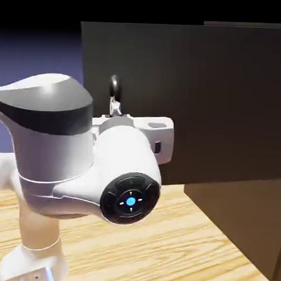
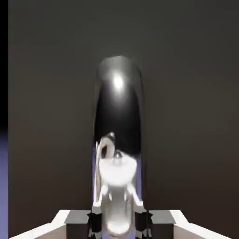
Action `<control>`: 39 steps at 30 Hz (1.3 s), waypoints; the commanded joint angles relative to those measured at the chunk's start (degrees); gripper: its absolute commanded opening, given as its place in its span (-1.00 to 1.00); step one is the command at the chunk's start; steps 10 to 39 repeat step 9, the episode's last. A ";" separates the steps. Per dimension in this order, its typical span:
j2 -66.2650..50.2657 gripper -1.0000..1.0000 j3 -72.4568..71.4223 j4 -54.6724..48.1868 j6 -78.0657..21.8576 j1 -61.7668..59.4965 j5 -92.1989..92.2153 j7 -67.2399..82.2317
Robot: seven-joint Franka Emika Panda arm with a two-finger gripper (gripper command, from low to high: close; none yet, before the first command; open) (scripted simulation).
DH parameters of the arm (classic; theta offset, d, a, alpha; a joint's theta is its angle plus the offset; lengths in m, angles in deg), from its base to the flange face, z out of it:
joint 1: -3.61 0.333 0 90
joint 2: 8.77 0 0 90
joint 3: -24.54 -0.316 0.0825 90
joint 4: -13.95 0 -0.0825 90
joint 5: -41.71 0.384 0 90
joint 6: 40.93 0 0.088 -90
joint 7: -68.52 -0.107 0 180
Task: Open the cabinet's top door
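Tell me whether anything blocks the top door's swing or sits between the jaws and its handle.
Nothing visible does. The gripper is shut on the handle with nothing between, and the top door already stands swung out from the cabinet, with only the robot's own arm near it.

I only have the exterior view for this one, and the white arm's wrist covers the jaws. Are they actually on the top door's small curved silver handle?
Observer: Yes. In the hand view the curved silver-grey handle sits between the jaws, which are shut on it.
Operator: Both tips, or just one?
Observer: One dark grey finger tip shows on each side of the handle's lower end.
Operator: What's behind the handle?
Observer: The flat dark brown top door fills nearly the whole hand view. A thin strip of blue-violet backdrop shows at the left edge.
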 commanded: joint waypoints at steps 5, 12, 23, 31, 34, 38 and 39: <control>0.42 -1.00 5.22 -10.38 -6.65 9.44 -2.16 -1.91; 1.37 -1.00 8.50 -18.66 -11.73 16.71 -3.27 -3.91; 1.37 -1.00 8.50 -18.66 -11.73 16.71 -3.27 -3.91; 1.37 -1.00 8.50 -18.66 -11.73 16.71 -3.27 -3.91; 1.37 -1.00 8.50 -18.66 -11.73 16.71 -3.27 -3.91; 1.37 -1.00 8.50 -18.66 -11.73 16.71 -3.27 -3.91; 1.37 -1.00 8.50 -18.66 -11.73 16.71 -3.27 -3.91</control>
